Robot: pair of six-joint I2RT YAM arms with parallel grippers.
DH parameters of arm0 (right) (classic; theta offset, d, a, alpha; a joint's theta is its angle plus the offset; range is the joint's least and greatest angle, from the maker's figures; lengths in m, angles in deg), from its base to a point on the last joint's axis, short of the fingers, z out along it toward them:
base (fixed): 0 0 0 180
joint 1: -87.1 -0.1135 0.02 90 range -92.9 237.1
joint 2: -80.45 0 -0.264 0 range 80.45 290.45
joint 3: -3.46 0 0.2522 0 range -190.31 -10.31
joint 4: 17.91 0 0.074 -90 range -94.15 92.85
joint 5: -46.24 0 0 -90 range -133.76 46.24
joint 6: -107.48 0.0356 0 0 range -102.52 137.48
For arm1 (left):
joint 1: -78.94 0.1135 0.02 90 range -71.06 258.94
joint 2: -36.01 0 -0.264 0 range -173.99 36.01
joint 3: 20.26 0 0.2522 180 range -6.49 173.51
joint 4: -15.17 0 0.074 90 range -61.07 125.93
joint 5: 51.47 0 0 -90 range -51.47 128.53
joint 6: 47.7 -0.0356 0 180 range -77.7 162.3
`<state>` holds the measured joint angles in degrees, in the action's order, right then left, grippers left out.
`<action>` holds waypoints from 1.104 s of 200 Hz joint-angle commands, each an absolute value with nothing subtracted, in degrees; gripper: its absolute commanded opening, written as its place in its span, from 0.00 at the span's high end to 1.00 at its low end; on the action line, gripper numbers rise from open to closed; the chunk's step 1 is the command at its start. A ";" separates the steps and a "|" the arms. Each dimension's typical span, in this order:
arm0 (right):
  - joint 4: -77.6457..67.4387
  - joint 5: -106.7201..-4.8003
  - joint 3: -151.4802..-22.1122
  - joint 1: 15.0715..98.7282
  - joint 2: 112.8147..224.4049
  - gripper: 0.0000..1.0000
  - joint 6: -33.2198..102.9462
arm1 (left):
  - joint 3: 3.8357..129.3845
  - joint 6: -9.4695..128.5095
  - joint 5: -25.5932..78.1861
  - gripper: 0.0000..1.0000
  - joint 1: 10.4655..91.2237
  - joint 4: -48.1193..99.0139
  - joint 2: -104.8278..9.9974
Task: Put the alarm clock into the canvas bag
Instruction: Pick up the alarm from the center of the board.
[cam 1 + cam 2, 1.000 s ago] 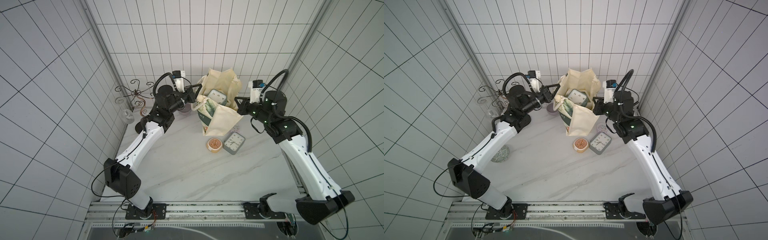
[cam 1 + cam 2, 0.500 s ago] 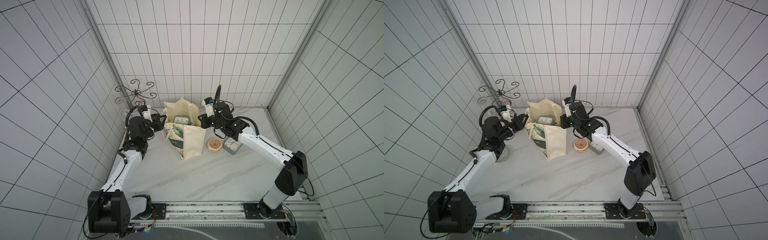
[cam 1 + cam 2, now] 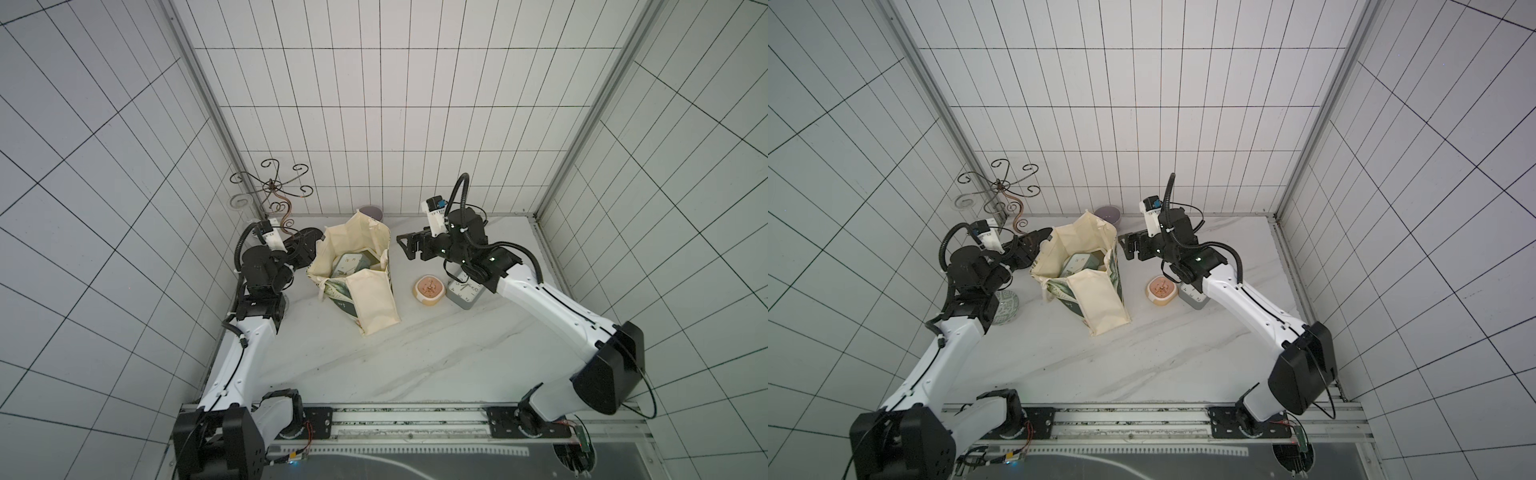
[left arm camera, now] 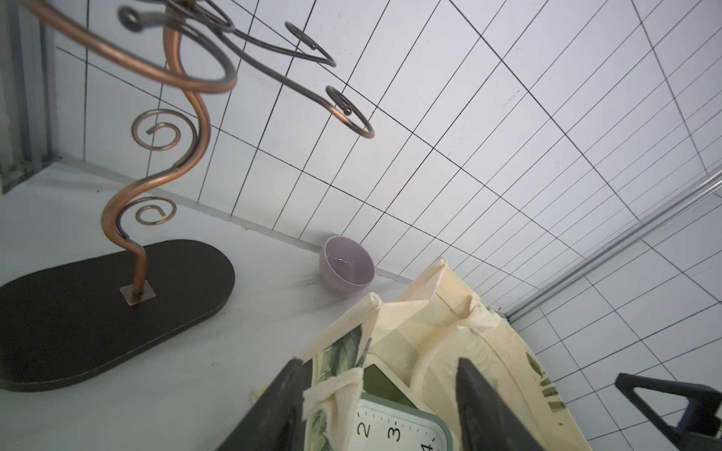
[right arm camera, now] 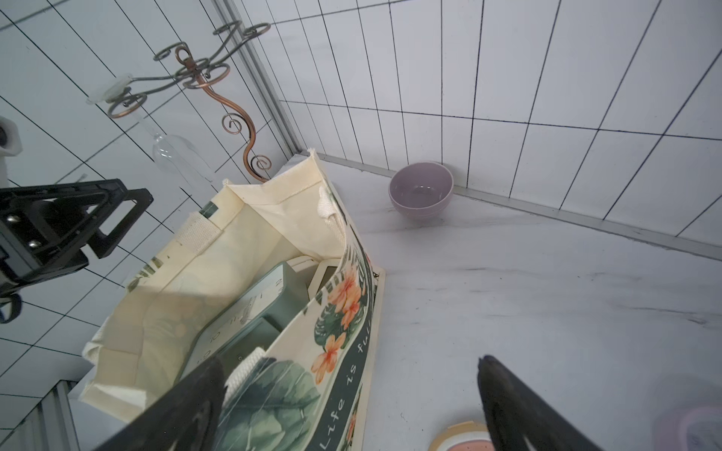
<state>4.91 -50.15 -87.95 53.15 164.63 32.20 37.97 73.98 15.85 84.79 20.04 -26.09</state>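
Note:
The canvas bag [image 3: 365, 299] stands open on the marble table in both top views, its leaf print and "Life is full" band [image 5: 351, 375] facing my right wrist. A mint-green alarm clock [image 3: 350, 262] lies inside it, face up [image 4: 394, 429] [image 5: 242, 312]. My left gripper [image 3: 311, 246] [image 4: 379, 361] is open at the bag's left rim, with a fold of the rim's cloth [image 4: 336, 394] between its fingers. My right gripper [image 3: 402, 246] [image 5: 351, 361] is open just right of the bag, one finger by the bag's handle [image 5: 246, 367]. A grey clock [image 3: 467, 293] sits on the table under the right arm.
A round peach-coloured case [image 3: 430, 290] lies beside the grey clock. A lilac bowl [image 3: 371, 212] stands at the back wall behind the bag. A copper wire rack [image 3: 272, 193] on a dark base [image 4: 97, 312], with a hanging wine glass [image 5: 176, 156], is back left. A glass dish [image 3: 1005, 307] sits under the left arm.
Both grippers have gone from shut at the bag's rim to open. The right one now stands a little clear of the bag. The green clock stays inside.

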 commanded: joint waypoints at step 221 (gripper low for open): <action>9.48 -45.32 -83.52 81.01 185.33 0.00 28.15 | 46.91 61.95 19.38 0.20 45.37 33.14 -28.09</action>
<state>7.33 -49.15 -73.18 83.35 181.37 30.52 47.83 63.27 17.95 45.49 35.19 -29.31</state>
